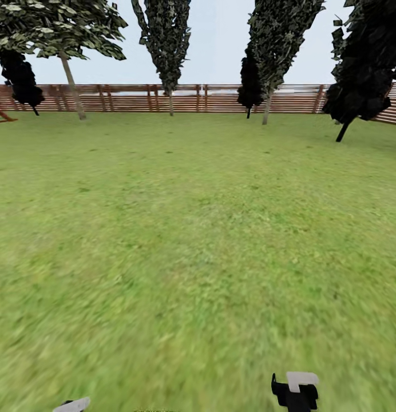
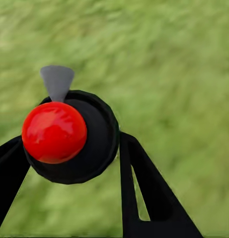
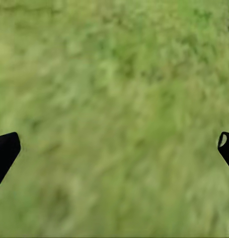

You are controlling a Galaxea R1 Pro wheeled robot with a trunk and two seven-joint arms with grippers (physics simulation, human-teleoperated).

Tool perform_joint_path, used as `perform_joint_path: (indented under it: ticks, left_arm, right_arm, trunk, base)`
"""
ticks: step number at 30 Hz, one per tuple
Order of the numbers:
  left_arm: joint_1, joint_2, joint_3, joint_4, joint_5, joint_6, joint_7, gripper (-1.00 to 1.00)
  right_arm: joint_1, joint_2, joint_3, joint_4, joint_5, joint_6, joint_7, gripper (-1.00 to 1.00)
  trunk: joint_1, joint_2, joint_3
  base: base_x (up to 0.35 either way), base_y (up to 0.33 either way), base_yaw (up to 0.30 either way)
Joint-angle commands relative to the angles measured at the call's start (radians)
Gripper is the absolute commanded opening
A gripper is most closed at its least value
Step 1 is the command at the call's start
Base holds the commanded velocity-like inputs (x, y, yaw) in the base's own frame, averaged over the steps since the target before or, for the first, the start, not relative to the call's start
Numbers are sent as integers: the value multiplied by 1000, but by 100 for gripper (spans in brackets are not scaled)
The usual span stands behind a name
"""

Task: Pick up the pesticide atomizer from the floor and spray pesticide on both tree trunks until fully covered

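1. The left gripper (image 2: pixel 69 163) was closed on the pesticide atomizer (image 2: pixel 69 136), its black fingers (image 2: pixel 144 198) pressed against either side of the round black body below the red top
2. Above the lawn (image 1: pixel 198 240), a pale part of the left arm (image 1: pixel 72 405) showed at the head view's lower edge
3. The right gripper (image 3: pixel 114 148) hung over the lawn with its fingertips (image 3: pixel 6 148) spread wide apart, nothing between them
4. The right wrist (image 1: pixel 295 390) sat low, over the lawn

Between my black left fingers (image 2: pixel 144 198) the atomizer (image 2: pixel 69 139) is black with a glossy red top. My right fingers (image 3: pixel 5 151) are black too. The lawn (image 1: pixel 192 229) is mottled green, the slat fence (image 1: pixel 135 98) reddish-brown.
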Motion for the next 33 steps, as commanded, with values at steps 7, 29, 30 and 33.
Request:
perform_joint_path:
  ticks: [7,29,30,33]
  left_arm:
    - [-1,0,2,3,7,-4,0,-100]
    - [-1,-1,1,3,6,-3,-1,-100]
    - [-1,-1,1,2,6,-2,-1,-100]
    - [-1,-1,1,2,6,-1,-1,-100]
  right_arm:
    - [0,0,-7,1,11,-3,-3,100]
    - [0,0,-7,1,11,-3,-3,100]
    - [0,0,-7,1,11,-3,-3,100]
    - [0,0,-7,1,11,-3,-3,100]
  trunk:
    - [0,0,-1]
    - [0,0,-1]
    - [0,0,-1]
    - [0,0,-1]
  base:
    - [73,48,279]
    - [186,186,279]
    - [7,6,279]
    - [3,2,279]
